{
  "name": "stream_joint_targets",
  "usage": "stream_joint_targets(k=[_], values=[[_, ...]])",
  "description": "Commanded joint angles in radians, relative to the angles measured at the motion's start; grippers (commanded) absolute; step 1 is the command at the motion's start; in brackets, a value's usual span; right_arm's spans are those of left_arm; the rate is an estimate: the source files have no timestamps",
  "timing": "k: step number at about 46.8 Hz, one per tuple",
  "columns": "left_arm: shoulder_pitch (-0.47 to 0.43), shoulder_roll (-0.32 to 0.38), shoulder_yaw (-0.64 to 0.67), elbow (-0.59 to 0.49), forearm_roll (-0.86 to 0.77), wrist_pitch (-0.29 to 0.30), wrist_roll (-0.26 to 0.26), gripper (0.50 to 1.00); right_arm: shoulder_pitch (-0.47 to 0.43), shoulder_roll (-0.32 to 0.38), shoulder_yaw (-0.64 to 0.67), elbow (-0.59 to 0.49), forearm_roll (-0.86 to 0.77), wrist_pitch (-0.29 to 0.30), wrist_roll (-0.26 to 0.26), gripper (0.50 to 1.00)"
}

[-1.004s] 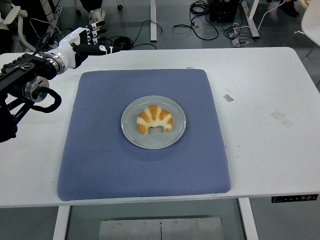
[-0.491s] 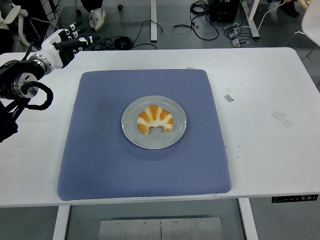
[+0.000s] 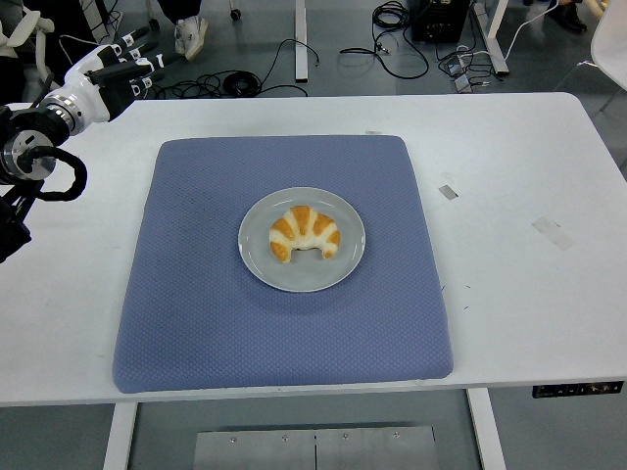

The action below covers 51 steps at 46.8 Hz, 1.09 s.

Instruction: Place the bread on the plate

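A croissant-shaped bread [image 3: 305, 233] lies on a grey plate [image 3: 302, 276] at the centre of the frame, the plate resting on a blue mat [image 3: 196, 294] that covers the middle of the white table [image 3: 529, 294]. In the upper left corner, the left hand [image 3: 116, 69] hangs over the table's far edge, fingers extended and empty.

Beyond my white tabletop [image 3: 509, 176] the grey floor [image 3: 333, 69] is strewn with black cables [image 3: 255, 73]. White desk legs [image 3: 301, 39] stand back there, a chair [image 3: 24, 34] shows at the far left, and light falls evenly.
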<state>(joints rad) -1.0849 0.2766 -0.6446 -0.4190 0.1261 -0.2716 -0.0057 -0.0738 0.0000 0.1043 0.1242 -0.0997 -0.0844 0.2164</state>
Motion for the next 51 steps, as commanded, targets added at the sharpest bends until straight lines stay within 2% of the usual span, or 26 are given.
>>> stream_joint_targets(k=[1,18,26,51], values=[[-0.001,0.001,0.0,0.0,-0.02,-0.004,0.001,0.983,0.0,0.0,0.0,0.0,0.0,0.0,0.0,1.0],[0.013,-0.002,0.016,0.0,-0.023,-0.035,0.004,0.984,0.0,0.0,0.0,0.0,0.0,0.0,0.0,1.0],[0.022,-0.004,0.017,0.037,-0.022,-0.064,0.001,0.983,0.0,0.0,0.0,0.0,0.0,0.0,0.0,1.0],[0.031,-0.03,0.019,0.052,-0.02,-0.066,-0.028,0.984,0.02,0.0,0.002,0.003,0.0,0.003,0.0,1.0]])
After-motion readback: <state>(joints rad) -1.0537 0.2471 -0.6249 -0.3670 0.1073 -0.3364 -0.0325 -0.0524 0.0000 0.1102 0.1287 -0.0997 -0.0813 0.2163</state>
